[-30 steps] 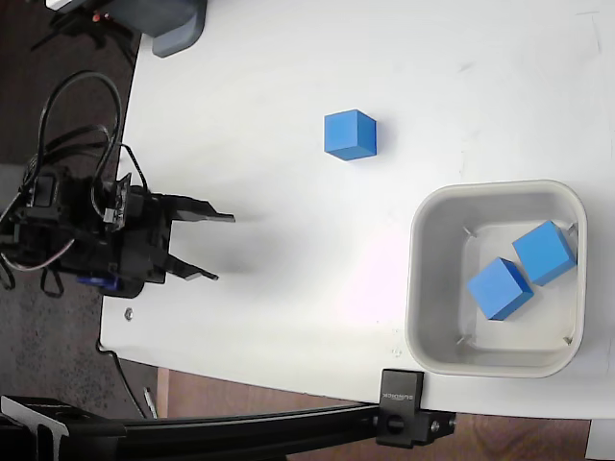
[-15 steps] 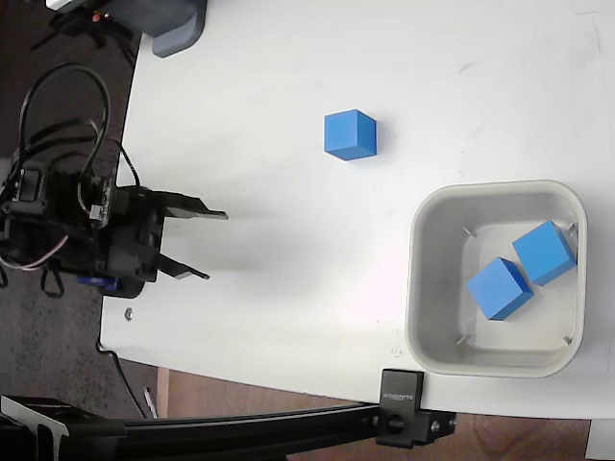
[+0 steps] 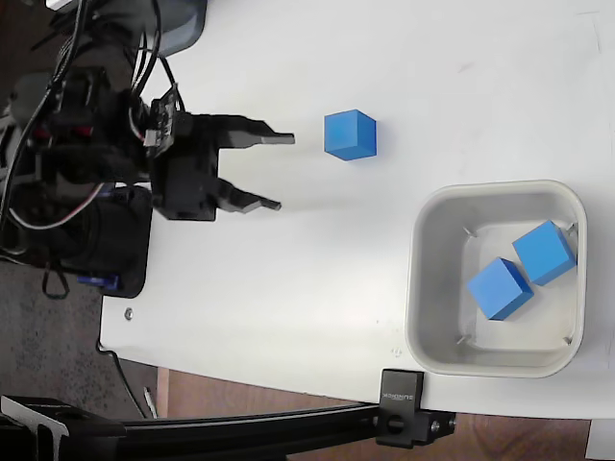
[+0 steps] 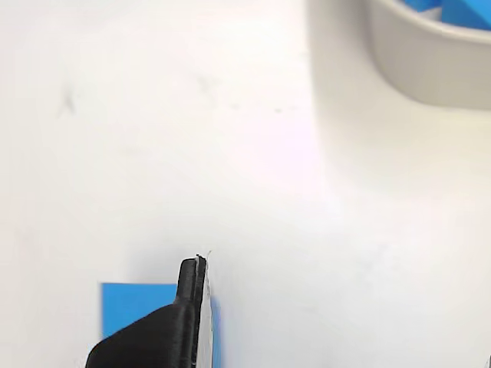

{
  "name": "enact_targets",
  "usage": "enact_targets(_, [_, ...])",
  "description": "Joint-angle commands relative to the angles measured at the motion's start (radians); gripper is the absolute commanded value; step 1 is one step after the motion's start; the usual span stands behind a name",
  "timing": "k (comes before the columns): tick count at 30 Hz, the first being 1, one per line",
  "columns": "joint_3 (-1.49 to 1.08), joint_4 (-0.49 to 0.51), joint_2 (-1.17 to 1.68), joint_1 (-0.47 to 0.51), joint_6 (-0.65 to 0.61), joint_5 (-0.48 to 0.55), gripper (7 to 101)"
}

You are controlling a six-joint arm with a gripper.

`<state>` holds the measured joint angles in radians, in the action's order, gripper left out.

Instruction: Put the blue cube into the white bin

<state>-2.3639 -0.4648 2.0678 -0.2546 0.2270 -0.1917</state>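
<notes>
In the fixed view a blue cube sits alone on the white table, upper middle. My gripper is just left of it and a little lower, open, with nothing between its black fingers; a small gap separates the upper fingertip from the cube. The white bin stands at the right and holds two more blue cubes. The wrist view shows the lone blue cube at the bottom left, partly behind one black finger, and the white bin at the top right.
A grey device sits at the table's top left corner. A black clamp on a bar grips the table's lower edge below the bin. The arm's body and cables hang over the table's left edge.
The gripper has swung up and to the right in the fixed view, from the table's lower left edge to just beside the lone cube. It stays open. The cubes and bin have not moved.
</notes>
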Motion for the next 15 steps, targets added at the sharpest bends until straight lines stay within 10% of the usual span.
enact_targets(1, [0.117, 0.046, -0.101, -0.075, 0.035, -0.055, 100.3])
enact_targets(15, [0.132, 0.178, -0.244, -0.135, 0.081, -0.043, 100.3])
